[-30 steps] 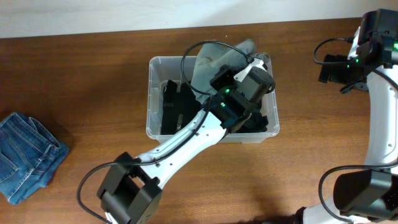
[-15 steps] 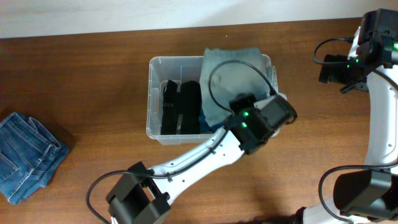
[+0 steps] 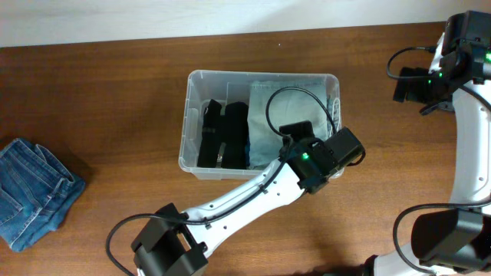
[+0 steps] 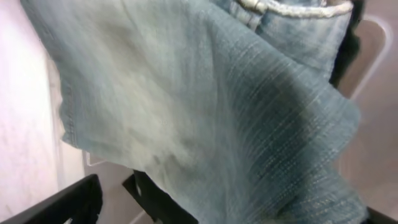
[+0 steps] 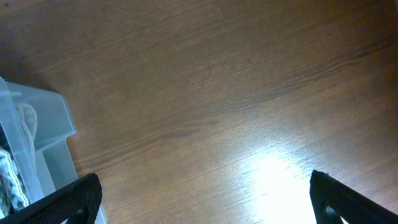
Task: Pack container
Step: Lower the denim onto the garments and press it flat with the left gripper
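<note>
The large clear plastic rectangular container [image 3: 186,123] with rounded corners sits near the middle of the brown wooden table [image 3: 115,92], its long side running left to right. Inside it, a pale blue denim garment [image 3: 265,115] fills the right part and black folded items [image 3: 222,134] stand in the left part, touching the denim. The white left arm [image 3: 245,192] rises from its base at the table's near edge and stretches diagonally up and to the right. Its wrist is poised over the container's front right corner, with a black cable looping above the denim. In the left wrist view the left claw [image 4: 224,208] is spread wide, 1 dark finger [image 4: 71,202] at the lower left and the other only just showing in the lower right corner. The denim hangs loose across the space between them and is not pinched. The right arm [image 3: 468,130] stands folded at the table's far right edge, well apart from the container. The right claw [image 5: 205,199] is also spread wide with nothing in it, looking down on bare wood, and only a corner of the container shows at the left of its view. A folded pair of darker blue jeans [image 3: 34,192] lies on the table's left side, well apart from the container.
</note>
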Robot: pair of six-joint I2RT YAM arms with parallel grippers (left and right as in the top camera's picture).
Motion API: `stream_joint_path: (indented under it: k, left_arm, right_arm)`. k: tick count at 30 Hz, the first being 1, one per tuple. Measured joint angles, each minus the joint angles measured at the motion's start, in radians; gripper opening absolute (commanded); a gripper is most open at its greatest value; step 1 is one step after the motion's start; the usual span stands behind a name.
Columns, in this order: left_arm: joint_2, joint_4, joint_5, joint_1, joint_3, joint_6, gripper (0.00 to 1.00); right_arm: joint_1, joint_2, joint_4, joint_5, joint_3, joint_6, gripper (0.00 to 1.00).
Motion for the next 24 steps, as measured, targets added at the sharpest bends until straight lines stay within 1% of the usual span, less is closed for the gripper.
stream_joint_path:
  k: [1, 2, 5, 9, 11, 13, 15, 17, 18, 19, 21, 23, 24]
  left_arm:
    - [0.000, -0.017, 0.010, -0.001, 0.011, -0.002, 0.74]
    - [0.000, -0.037, 0.020, -0.002, 0.028, 0.001, 0.72]
    - [0.000, -0.052, 0.034, -0.004, 0.101, 0.005, 0.70]
    - [0.000, -0.040, 0.064, -0.004, 0.233, 0.005, 0.72]
    - [0.000, -0.040, 0.106, -0.001, 0.294, 0.004, 0.78]
    - [0.000, -0.040, 0.165, 0.003, 0.336, 0.001, 0.77]
    - [0.000, -0.039, 0.230, 0.010, 0.361, -0.002, 0.68]
    - [0.000, -0.033, 0.281, 0.019, 0.365, -0.014, 0.53]
    - [0.000, -0.028, 0.298, 0.025, 0.365, -0.033, 0.42]
    - [0.000, -0.018, 0.315, 0.034, 0.365, -0.073, 0.28]
    - [0.000, 0.000, 0.338, 0.056, 0.365, -0.145, 0.14]
    - [0.000, 0.018, 0.354, 0.090, 0.365, -0.247, 0.03]
    - [0.000, 0.024, 0.358, 0.111, 0.365, -0.302, 0.01]
  right_arm:
    - [0.000, 0.000, 0.000, 0.000, 0.000, 0.000, 0.99]
    - [0.000, 0.000, 0.000, 0.000, 0.000, 0.000, 0.99]
    - [0.000, 0.000, 0.000, 0.000, 0.000, 0.001, 0.99]
    - [0.000, 0.000, 0.000, 0.000, 0.000, 0.000, 0.99]
    - [0.000, 0.000, 0.000, 0.000, 0.000, 0.000, 0.99]
    - [0.000, 0.000, 0.000, 0.000, 0.000, 0.001, 0.99]
    - [0.000, 0.000, 0.000, 0.000, 0.000, 0.001, 0.99]
    - [0.000, 0.000, 0.000, 0.000, 0.000, 0.001, 0.99]
    - [0.000, 0.000, 0.000, 0.000, 0.000, 0.001, 0.99]
    - [0.000, 0.000, 0.000, 0.000, 0.000, 0.001, 0.99]
    - [0.000, 0.000, 0.000, 0.000, 0.000, 0.000, 0.99]
    - [0.000, 0.000, 0.000, 0.000, 0.000, 0.000, 0.99]
    - [0.000, 0.000, 0.000, 0.000, 0.000, 0.000, 0.99]
